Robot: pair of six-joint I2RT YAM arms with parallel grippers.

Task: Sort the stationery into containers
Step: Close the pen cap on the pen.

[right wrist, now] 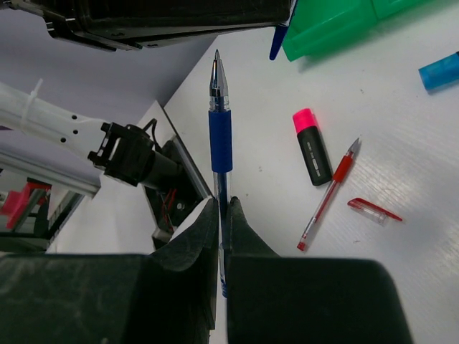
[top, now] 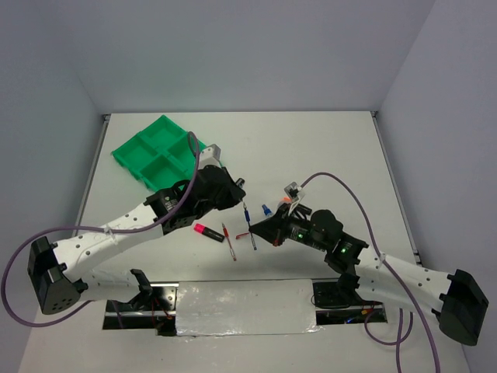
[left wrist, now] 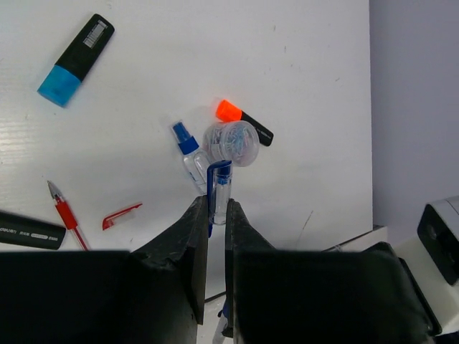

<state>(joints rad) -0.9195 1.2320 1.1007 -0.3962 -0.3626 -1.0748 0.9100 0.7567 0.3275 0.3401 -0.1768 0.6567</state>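
Near the middle of the white worktop [top: 311,148] the two arms meet. The right gripper [right wrist: 221,209] has its jaws pinched tight on a thin blue pen [right wrist: 220,136] with a clear barrel and a blue rubber sleeve, its metal tip pointing away from the wrist. The left gripper [left wrist: 213,209] has its jaws closed on what looks like a clear pen cap [left wrist: 221,188] with a blue clip, and most of it shows past the jaws.

Beyond that cap lie a clear tape roll [left wrist: 231,142], a stubby black highlighter with an orange end [left wrist: 244,122] right against the roll, and a small clear tube with a blue cap [left wrist: 188,150] just beside it; a black highlighter with a blue end [left wrist: 75,61] lies well apart from these.

Nearer the arm bases lie a black highlighter with a pink end [top: 207,231], a thin red pen [top: 229,242] and a loose red pen cap [top: 243,235], close together.

The bright green plastic tray [top: 124,155], with four square compartments, sits at the far left of the worktop; all the loose stationery lies outside it.
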